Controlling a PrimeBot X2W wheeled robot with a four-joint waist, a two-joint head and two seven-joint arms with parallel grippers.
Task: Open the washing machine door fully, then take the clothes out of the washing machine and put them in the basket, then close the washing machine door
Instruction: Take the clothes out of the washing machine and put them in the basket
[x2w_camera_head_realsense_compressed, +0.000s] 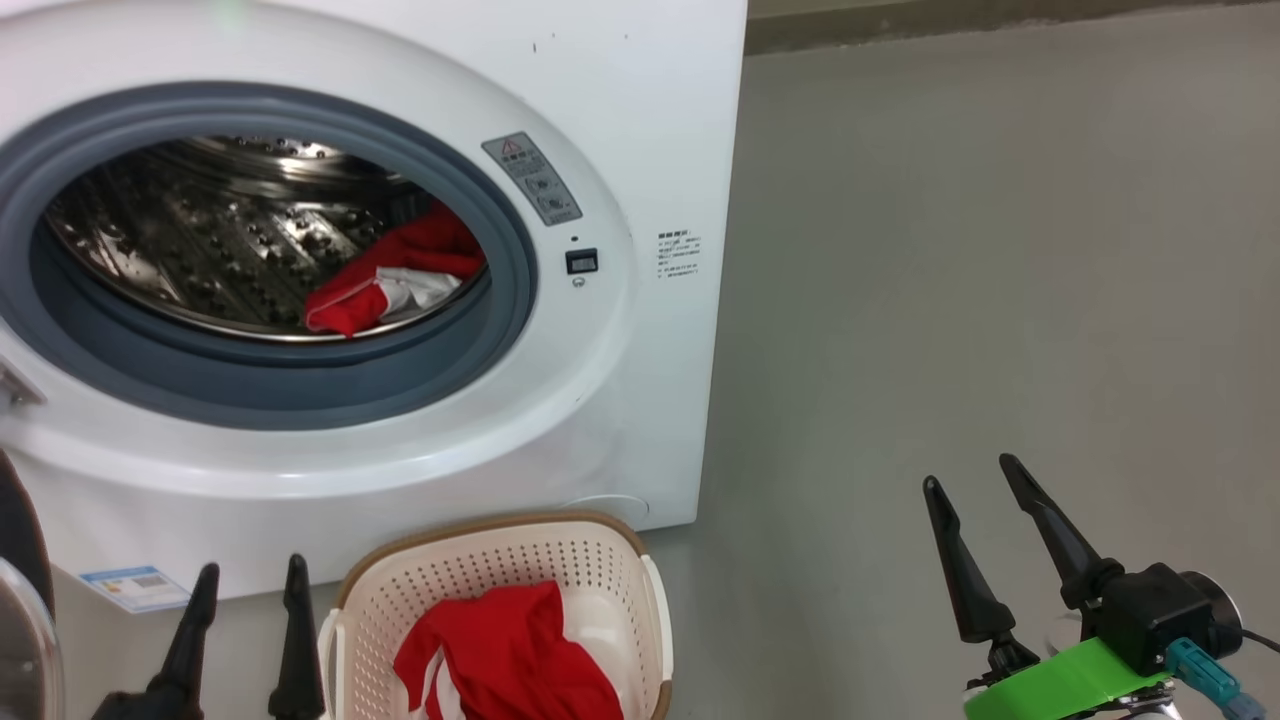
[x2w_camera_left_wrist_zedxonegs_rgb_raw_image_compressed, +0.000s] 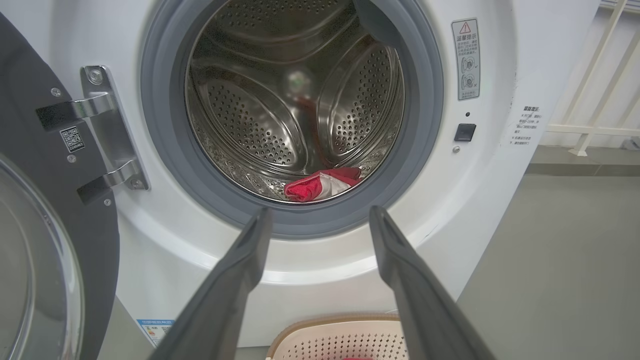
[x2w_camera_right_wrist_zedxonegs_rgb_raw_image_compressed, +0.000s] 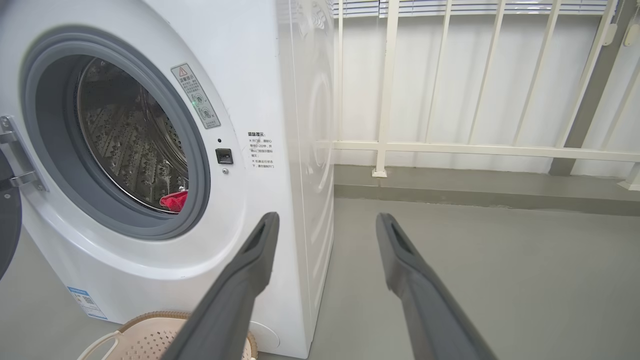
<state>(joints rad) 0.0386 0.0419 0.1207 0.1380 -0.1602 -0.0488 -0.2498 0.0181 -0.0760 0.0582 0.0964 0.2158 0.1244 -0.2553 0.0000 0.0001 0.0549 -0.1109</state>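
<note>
The left gripper (x2w_camera_head_realsense_compressed: 250, 568) and right gripper (x2w_camera_head_realsense_compressed: 970, 475) both stand spread and empty before the washing machine (x2w_camera_head_realsense_compressed: 640, 150), its door (x2w_camera_left_wrist_zedxonegs_rgb_raw_image_compressed: 30, 100) swung open, one red garment (x2w_camera_head_realsense_compressed: 395, 268) in the drum (x2w_camera_left_wrist_zedxonegs_rgb_raw_image_compressed: 240, 115), a second garment (x2w_camera_head_realsense_compressed: 510, 650) in the basket (x2w_camera_head_realsense_compressed: 480, 530) just below.

The left gripper (x2w_camera_head_realsense_compressed: 252, 566) and right gripper (x2w_camera_head_realsense_compressed: 970, 475) each have two long tapering dark fingers (x2w_camera_head_realsense_compressed: 965, 570); behind the right's sit a bright green bracket (x2w_camera_head_realsense_compressed: 1060, 682), black block (x2w_camera_head_realsense_compressed: 1150, 605), teal plug (x2w_camera_head_realsense_compressed: 1198, 670).
</note>
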